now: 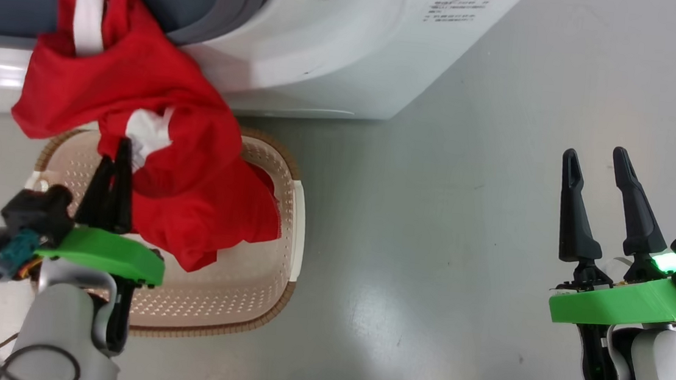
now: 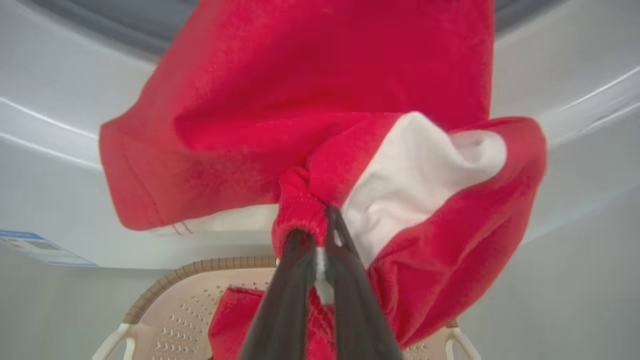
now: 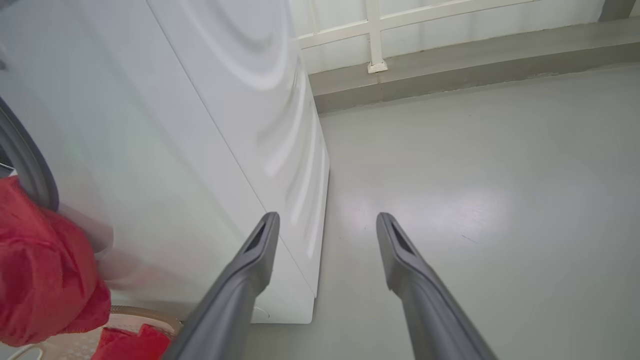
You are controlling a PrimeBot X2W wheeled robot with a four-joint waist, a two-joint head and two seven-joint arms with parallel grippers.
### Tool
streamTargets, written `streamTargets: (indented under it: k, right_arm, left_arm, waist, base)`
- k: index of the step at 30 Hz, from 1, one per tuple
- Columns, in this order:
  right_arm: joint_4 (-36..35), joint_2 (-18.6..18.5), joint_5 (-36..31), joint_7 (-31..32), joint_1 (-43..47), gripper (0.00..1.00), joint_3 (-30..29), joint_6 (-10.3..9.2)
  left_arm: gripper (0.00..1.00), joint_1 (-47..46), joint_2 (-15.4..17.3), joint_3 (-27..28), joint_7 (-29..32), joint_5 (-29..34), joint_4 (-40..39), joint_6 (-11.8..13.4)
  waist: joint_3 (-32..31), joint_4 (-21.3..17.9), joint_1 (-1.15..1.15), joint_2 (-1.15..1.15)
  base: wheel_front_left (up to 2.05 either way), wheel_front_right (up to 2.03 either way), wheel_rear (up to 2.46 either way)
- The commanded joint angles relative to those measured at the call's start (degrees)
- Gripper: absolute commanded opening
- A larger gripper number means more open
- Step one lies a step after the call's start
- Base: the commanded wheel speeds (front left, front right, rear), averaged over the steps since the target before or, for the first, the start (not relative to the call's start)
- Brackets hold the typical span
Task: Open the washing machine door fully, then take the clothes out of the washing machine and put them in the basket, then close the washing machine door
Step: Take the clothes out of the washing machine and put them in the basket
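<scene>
My left gripper (image 1: 117,155) pinches the clothes (image 1: 140,75) over the basket (image 1: 297,223); right gripper (image 1: 595,154) spread, empty. Fabric's top hangs from the washing machine (image 1: 338,49), upper left. Releasing now may leave it snagged there.

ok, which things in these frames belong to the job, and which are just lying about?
Job:
- clothes, draped from the drum opening down into the basket
- washing machine
- basket
- left tool, shut on the clothes
- right tool, open, holding nothing

Just there:
- floor
- white railing along the wall
</scene>
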Motion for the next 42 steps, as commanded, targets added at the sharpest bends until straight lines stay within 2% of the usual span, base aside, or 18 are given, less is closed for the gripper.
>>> streamTargets:
  k: [1,6,12,14,15,16,17,18,19,20,21,22,23,33,42]
  right_arm:
    - [-1.6,0.1,0.4,-0.4,-0.4,1.0,1.2,0.37]
    - [-1.7,0.1,0.8,-0.4,-1.0,1.0,1.6,0.37]
    - [-1.9,0.1,1.1,-0.4,-1.7,1.0,1.8,0.37]
    - [-2.0,0.1,1.1,-0.4,-1.9,1.0,1.8,0.37]
    - [-2.0,0.1,1.1,-0.4,-2.0,1.0,1.8,0.37]
    - [-2.0,0.1,1.1,-0.4,-2.0,1.0,1.8,0.37]
    - [-2.0,0.1,1.1,-0.4,-2.1,1.0,1.9,0.37]
    - [-2.1,0.1,1.1,-0.4,-2.1,1.0,1.9,0.37]
    - [-2.1,0.1,1.1,-0.4,-2.2,1.0,1.9,0.37]
    - [-2.1,0.1,1.1,-0.4,-2.2,1.0,1.9,0.37]
    - [-2.1,0.1,1.1,-0.4,-2.2,1.0,1.9,0.37]
    - [-2.1,0.1,1.1,-0.4,-2.2,1.0,1.8,0.37]
    - [-2.0,0.1,1.1,-0.4,-2.2,1.0,1.8,0.37]
    - [-1.8,0.1,0.4,-0.4,-1.9,1.0,1.4,0.37]
    - [-1.3,0.1,-0.6,-0.4,-0.9,1.0,1.0,0.37]
  left_arm:
    - [0.0,-0.4,1.5,1.1,-0.2,1.1,1.9,-0.3]
    - [0.04,-3.6,1.5,1.3,-0.2,2.9,9.3,-0.3]
    - [0.09,-6.4,1.8,1.1,-0.2,4.0,13.3,-0.4]
    - [0.34,-7.6,2.1,1.1,-0.2,4.2,15.2,-0.4]
    - [0.39,-8.0,2.2,1.2,-0.2,4.3,15.6,-0.4]
    - [0.39,-8.0,2.2,1.2,-0.2,4.3,15.6,-0.4]
    - [0.49,-8.3,2.3,1.2,-0.2,4.3,15.9,-0.4]
    - [0.49,-8.6,2.3,1.3,-0.2,4.3,16.0,-0.4]
    - [0.67,-8.8,2.4,1.3,-0.2,4.4,16.2,-0.4]
    - [0.78,-9.0,2.4,1.2,-0.2,4.4,16.2,-0.4]
    - [0.86,-9.2,2.4,1.2,-0.2,4.3,16.1,-0.4]
    - [0.86,-9.3,2.4,1.2,-0.2,4.3,16.1,-0.4]
    - [1.0,-9.3,2.4,1.1,-0.2,4.3,16.0,-0.4]
    - [1.0,-8.0,2.0,1.4,-0.2,3.2,13.2,-0.4]
    - [1.0,-3.0,1.6,1.2,-0.2,1.7,4.0,-0.4]
  waist:
    - [1.2,-0.5,0.0,0.0]
    - [2.7,-1.0,0.0,0.0]
    - [4.1,-1.5,0.0,0.0]
    - [4.7,-1.6,0.0,0.0]
    - [4.9,-1.7,0.0,0.0]
    - [4.9,-1.7,0.0,0.0]
    - [5.0,-1.8,0.0,0.0]
    - [5.2,-1.8,0.0,0.0]
    - [5.2,-1.8,0.0,0.0]
    - [5.3,-1.8,0.0,0.0]
    - [5.3,-1.8,0.0,0.0]
    - [5.3,-1.7,0.0,0.0]
    - [5.3,-1.7,0.0,0.0]
    - [3.9,-0.6,0.0,0.0]
    - [1.1,1.0,0.0,0.0]
  base:
    - [0.0,0.0,0.0]
    - [0.0,0.0,0.0]
    - [0.0,0.0,0.0]
    - [0.0,0.0,0.0]
    - [0.0,0.0,0.0]
    - [0.0,0.0,0.0]
    - [0.0,0.0,0.0]
    - [0.0,0.0,0.0]
    - [0.0,0.0,0.0]
    - [0.0,0.0,0.0]
    - [0.0,0.0,0.0]
    - [0.0,0.0,0.0]
    - [0.0,0.0,0.0]
    - [0.0,0.0,0.0]
    - [0.0,0.0,0.0]
